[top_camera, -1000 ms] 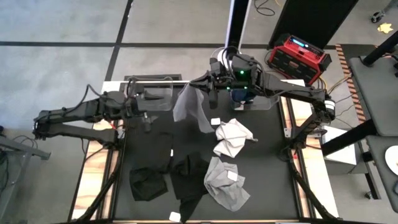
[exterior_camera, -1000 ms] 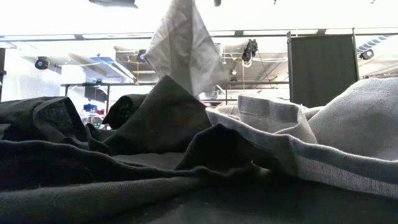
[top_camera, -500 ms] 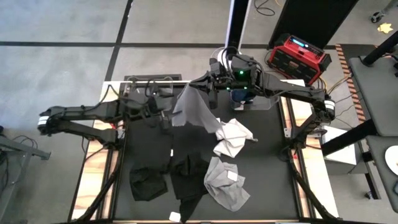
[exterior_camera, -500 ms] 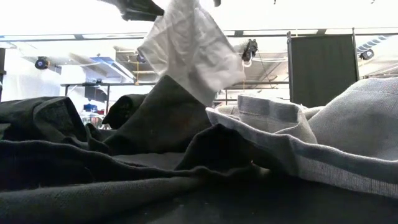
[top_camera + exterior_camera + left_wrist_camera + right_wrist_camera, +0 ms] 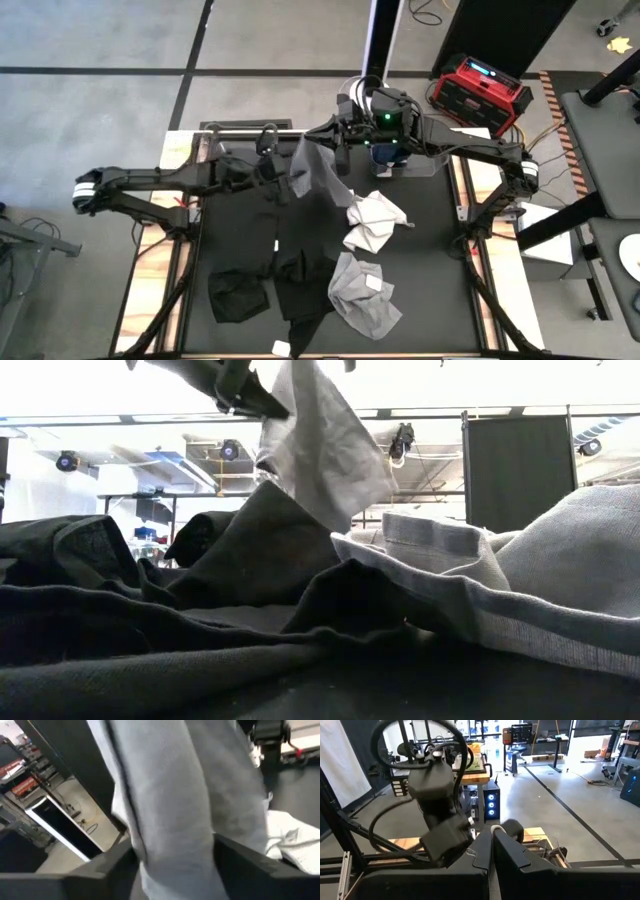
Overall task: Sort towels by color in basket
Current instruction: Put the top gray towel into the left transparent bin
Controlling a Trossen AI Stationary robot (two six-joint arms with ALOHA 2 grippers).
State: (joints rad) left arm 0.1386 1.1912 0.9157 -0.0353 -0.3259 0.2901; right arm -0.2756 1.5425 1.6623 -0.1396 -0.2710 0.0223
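Observation:
A light grey towel (image 5: 318,172) (image 5: 325,450) hangs above the table's far middle, clear of the cloths below. My right gripper (image 5: 337,137) (image 5: 491,832) is shut on its top. My left gripper (image 5: 288,182) (image 5: 262,405) has come level from the table's left to the towel's left edge. In the left wrist view the towel (image 5: 190,795) fills the gap between its open fingers (image 5: 115,867). On the black mat lie a white towel (image 5: 372,222), a grey towel with a tag (image 5: 365,290) and black towels (image 5: 240,295). My right gripper pinches the towel's top edge (image 5: 328,145) between its two fingers, which come from the table's right. Only a sliver of cloth (image 5: 493,827) shows between them. The towel hangs slack below, lifted clear. My left gripper has hanging folds of the towel (image 5: 175,865) between its fingers; I cannot tell whether they touch it.
A clear bin (image 5: 425,165) stands at the far edge under the right arm. Black cloth (image 5: 260,550) and a grey towel (image 5: 520,580) pile up close in the low view. A red case (image 5: 480,90) sits on the floor beyond the table.
My left gripper has moved toward the table's right, up to the hanging towel's left edge. The towel swung and spread out half a second ago, then its left side drew in and it hangs narrower now.

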